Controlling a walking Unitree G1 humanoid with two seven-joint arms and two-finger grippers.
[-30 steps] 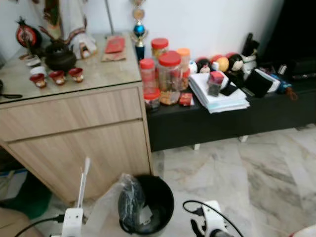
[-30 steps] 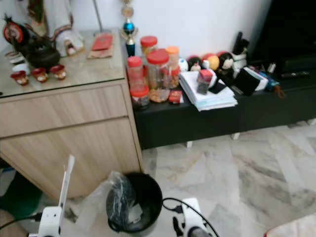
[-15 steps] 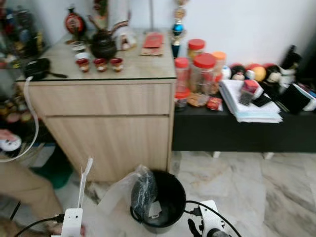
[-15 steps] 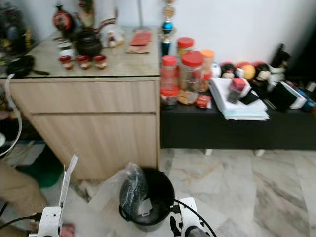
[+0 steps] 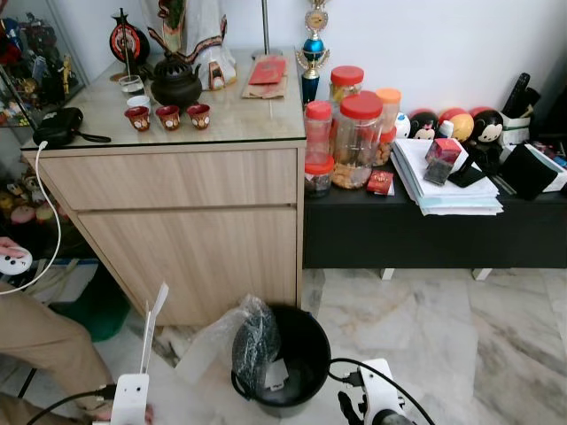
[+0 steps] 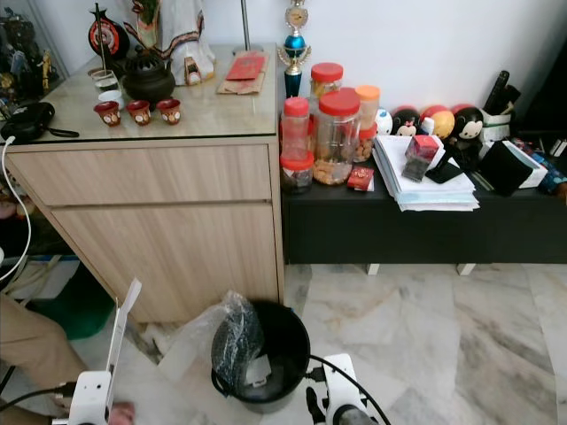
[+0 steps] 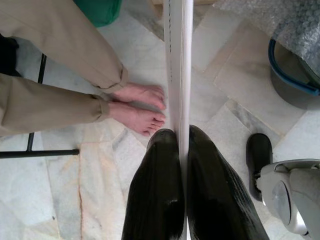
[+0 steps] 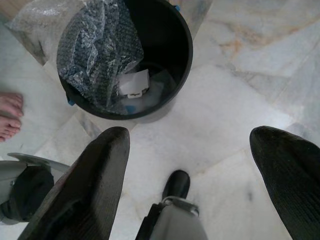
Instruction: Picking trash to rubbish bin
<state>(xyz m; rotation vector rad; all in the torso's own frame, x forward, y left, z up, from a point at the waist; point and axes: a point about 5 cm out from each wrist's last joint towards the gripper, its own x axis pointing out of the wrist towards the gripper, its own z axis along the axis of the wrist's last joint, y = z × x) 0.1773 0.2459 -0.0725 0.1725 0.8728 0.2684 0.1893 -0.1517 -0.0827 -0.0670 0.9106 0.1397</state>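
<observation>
The left gripper [image 7: 183, 137] is pinching a thin white strip [image 7: 178, 65], perhaps a flat card seen edge-on, tight between its 2 fingers, with a person's bare feet [image 7: 140, 107] just beyond it. The right gripper [image 8: 195, 165] is hanging with fingers spread wide and holding nothing, the black bin [image 8: 172, 50] sitting just ahead with bubble wrap [image 8: 97, 47] spilling over its rim.

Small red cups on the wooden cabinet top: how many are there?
3. They stand in a row near the front left of the cabinet top, before the dark teapot: left cup, middle cup, right cup. None looks hidden.
</observation>
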